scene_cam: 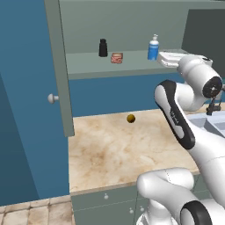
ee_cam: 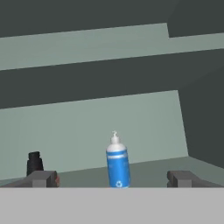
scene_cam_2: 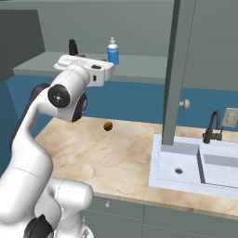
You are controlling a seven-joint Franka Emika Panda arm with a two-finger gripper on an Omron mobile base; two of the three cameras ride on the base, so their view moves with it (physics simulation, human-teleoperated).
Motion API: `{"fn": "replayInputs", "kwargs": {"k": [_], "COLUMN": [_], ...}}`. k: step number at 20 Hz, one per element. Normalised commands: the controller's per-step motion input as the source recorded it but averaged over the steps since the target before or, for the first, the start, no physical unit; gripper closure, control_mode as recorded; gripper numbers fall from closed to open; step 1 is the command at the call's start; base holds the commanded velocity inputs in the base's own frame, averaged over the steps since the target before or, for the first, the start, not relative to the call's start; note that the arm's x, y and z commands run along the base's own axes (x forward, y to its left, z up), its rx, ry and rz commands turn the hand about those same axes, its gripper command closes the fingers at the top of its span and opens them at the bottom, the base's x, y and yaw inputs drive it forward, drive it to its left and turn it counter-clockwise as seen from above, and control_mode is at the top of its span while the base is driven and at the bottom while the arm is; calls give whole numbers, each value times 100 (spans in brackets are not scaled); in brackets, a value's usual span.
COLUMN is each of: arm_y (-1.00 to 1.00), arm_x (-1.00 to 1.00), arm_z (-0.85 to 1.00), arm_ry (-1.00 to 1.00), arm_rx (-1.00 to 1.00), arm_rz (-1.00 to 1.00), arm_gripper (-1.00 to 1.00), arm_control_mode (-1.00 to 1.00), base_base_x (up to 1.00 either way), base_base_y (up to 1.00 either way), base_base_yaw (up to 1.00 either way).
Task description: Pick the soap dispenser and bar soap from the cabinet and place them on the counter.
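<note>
The cabinet (scene_cam: pixel 55 66) is standing open above the counter (scene_cam: pixel 110 149), and both task things are still sitting on its inner shelf, so nothing has been brought down yet; both picks and both placements are left. The arm is reaching up toward the shelf, and the gripper (ee_cam: pixel 113 178) is hanging with its jaws spread wide and nothing between them, lined up on the soap dispenser (ee_cam: pixel 118 164), which is standing upright a little beyond the fingertips. The dispenser is showing as a small blue bottle with a white pump top and a pale mark low on its front. The bar soap (scene_cam: pixel 117 58) is lying flat on the same shelf, a small pinkish-red block, between the dispenser and a small black bottle (scene_cam: pixel 103 48). A dark-yellow ball (scene_cam: pixel 131 118) is resting on the counter below.
</note>
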Motion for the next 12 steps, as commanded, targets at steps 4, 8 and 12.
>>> {"fn": "replayInputs", "kwargs": {"k": [4, 8, 12], "arm_y": [0, 0, 0], "arm_x": [23, 26, 25], "arm_z": [-1, 0, 0], "arm_ry": [0, 0, 0], "arm_rx": [0, 0, 0], "arm_rz": [0, 0, 0], "arm_gripper": [-100, -100, -100], "arm_control_mode": [-100, -100, -100], "base_base_x": [0, 0, 0], "base_base_y": [0, 0, 0], "base_base_yaw": [0, 0, 0]}}
